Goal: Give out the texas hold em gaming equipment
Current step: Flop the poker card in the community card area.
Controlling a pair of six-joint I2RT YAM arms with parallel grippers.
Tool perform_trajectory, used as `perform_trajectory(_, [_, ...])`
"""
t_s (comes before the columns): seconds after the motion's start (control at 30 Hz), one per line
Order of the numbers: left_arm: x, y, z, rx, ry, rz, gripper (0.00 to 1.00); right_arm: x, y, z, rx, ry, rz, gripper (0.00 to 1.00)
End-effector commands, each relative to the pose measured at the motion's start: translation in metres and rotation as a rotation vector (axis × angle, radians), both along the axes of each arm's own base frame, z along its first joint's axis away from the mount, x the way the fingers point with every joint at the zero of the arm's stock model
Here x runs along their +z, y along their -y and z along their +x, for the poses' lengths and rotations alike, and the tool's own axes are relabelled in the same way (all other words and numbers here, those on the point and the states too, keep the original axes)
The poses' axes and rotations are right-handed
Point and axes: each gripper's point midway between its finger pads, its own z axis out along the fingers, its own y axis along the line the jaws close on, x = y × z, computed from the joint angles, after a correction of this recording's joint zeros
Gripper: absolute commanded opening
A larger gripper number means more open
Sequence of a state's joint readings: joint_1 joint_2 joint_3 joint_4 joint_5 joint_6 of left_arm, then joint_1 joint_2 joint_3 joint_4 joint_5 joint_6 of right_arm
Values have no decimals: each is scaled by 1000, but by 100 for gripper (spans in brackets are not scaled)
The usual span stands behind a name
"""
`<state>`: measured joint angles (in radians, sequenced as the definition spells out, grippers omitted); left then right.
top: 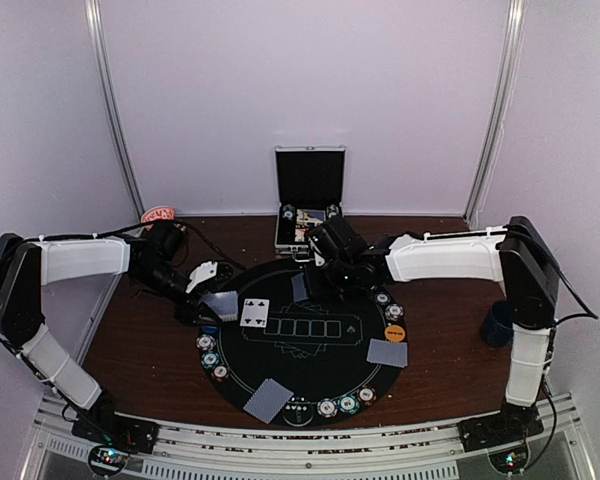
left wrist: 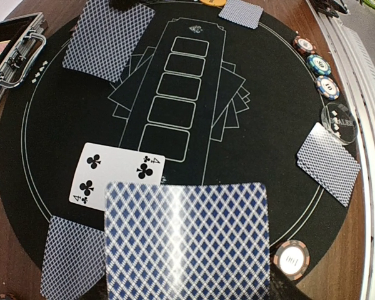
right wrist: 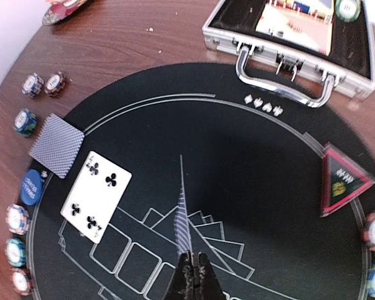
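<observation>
A round black poker mat (top: 280,350) lies at the table's middle. My left gripper (top: 202,282) hangs over its left edge, shut on a single blue-backed playing card (left wrist: 187,244) that hides its fingers. My right gripper (right wrist: 192,257) is over the mat's far side, shut on a single card (right wrist: 185,215) seen edge-on. A four of clubs (top: 255,313) lies face up between them. Face-down cards lie at the left (left wrist: 72,256), front (top: 270,400) and right (top: 387,352). Striped chips (left wrist: 319,64) ring the mat, with an orange button (top: 394,333) and a blue button (right wrist: 31,187).
The open silver case (top: 309,195) stands at the back edge, touching the mat. A dark blue mug (top: 497,322) sits at the right by the arm. A red-edged triangular marker (right wrist: 340,181) and a clear dealer disc (left wrist: 340,122) rest on the mat's rim.
</observation>
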<state>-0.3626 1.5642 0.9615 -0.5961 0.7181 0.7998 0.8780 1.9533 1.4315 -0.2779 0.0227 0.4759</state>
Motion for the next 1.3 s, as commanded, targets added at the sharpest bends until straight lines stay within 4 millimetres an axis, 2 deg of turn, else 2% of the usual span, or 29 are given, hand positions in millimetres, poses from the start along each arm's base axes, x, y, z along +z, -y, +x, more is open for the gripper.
perform_trajectory(0.0, [10, 4, 9, -5, 38, -32, 60, 19, 22, 2, -25, 225, -309, 0])
perform_trajectory(0.2, [11, 4, 9, -6, 42, -35, 60, 15, 27, -3, -82, 395, -583, 0])
perform_trajectory(0.43, [12, 4, 9, -6, 44, -36, 60, -4, -1, -21, -5, 464, -701, 0])
perform_trajectory(0.53, [12, 4, 9, -6, 43, -36, 60, -14, -16, -29, 53, 475, -703, 0])
perform_trajectory(0.83, [12, 4, 9, -5, 42, -35, 60, -38, -55, -47, 224, 458, -569, 0])
perform_trajectory(1.07, [12, 4, 9, -7, 44, -36, 60, -59, -66, -52, 289, 440, -588, 0])
perform_trajectory(1.27, [12, 4, 9, -8, 45, -36, 60, -68, -73, -57, 332, 435, -590, 0])
